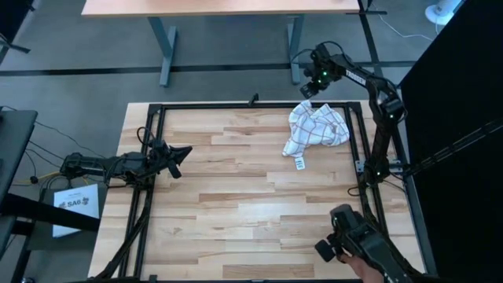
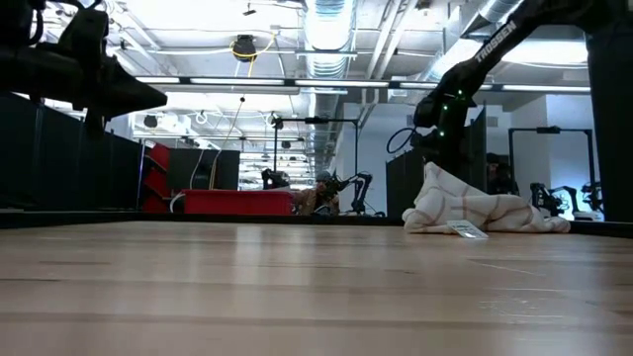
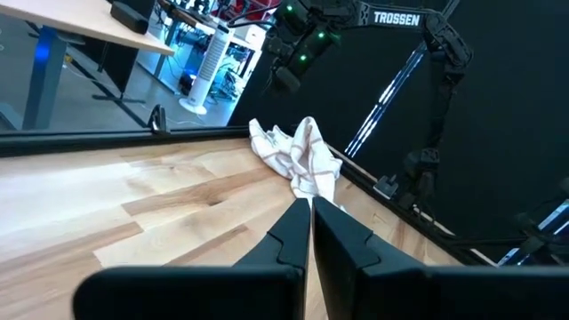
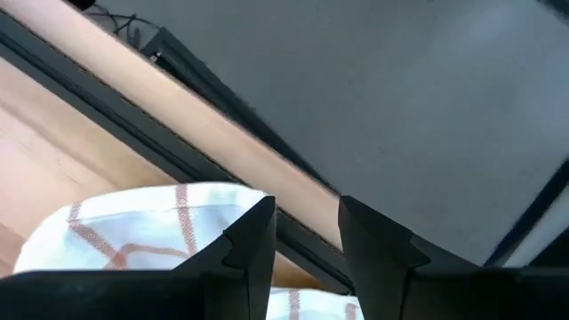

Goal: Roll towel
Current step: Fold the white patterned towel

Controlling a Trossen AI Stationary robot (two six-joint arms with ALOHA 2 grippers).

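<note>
The towel (image 1: 316, 127) lies crumpled in a heap near the table's (image 1: 236, 196) far right corner, its tag (image 1: 299, 163) trailing toward the middle. My right gripper (image 4: 307, 233) hangs just over the heap's far edge by the frame rail, fingers parted and nothing visibly between them. That arm is much the nearer. My left gripper (image 3: 311, 233) waits clenched at the left edge, pointing across the boards at the towel, well apart from it.
</note>
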